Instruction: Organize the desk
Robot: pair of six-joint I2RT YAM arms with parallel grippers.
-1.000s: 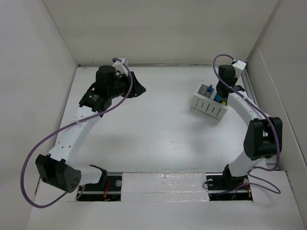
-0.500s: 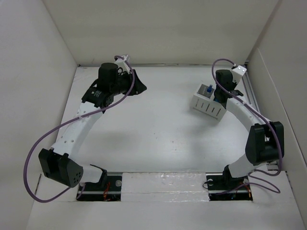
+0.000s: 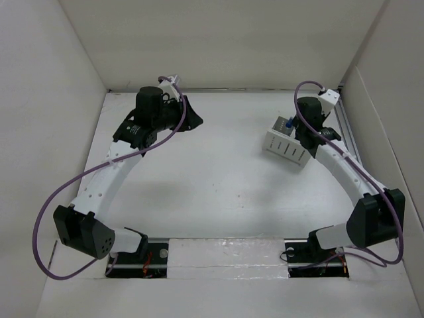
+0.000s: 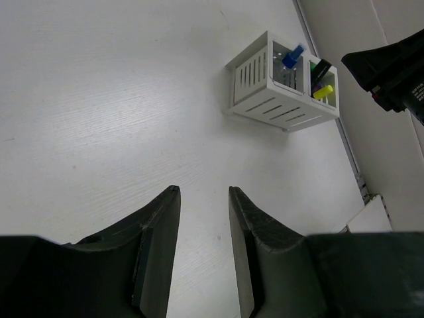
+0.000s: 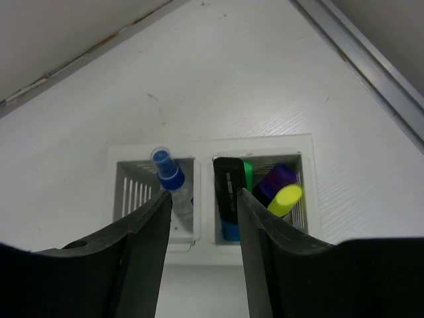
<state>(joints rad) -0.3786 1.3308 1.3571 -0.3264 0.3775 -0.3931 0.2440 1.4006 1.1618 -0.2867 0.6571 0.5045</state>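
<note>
The desk (image 3: 218,185) is a large white tabletop. A small white slotted organiser box (image 3: 286,146) stands at its back right, also seen in the left wrist view (image 4: 265,99). It holds a blue-capped spray bottle (image 5: 169,177) in one slot. The other slot holds a black marker (image 5: 228,189), a yellow highlighter (image 5: 285,199) and a purple one (image 5: 277,177). My right gripper (image 5: 202,193) is open and empty, hovering just above the box. My left gripper (image 4: 204,192) is open and empty over bare desk at the back left (image 3: 192,120).
White walls enclose the desk on the left, back and right. A metal rail (image 3: 344,126) runs along the right edge, close to the organiser. A glossy strip (image 3: 225,250) lies along the near edge between the arm bases.
The right arm's elbow swung outward to the right while its gripper stayed over the organiser. The left arm shifted slightly back, then held still.
</note>
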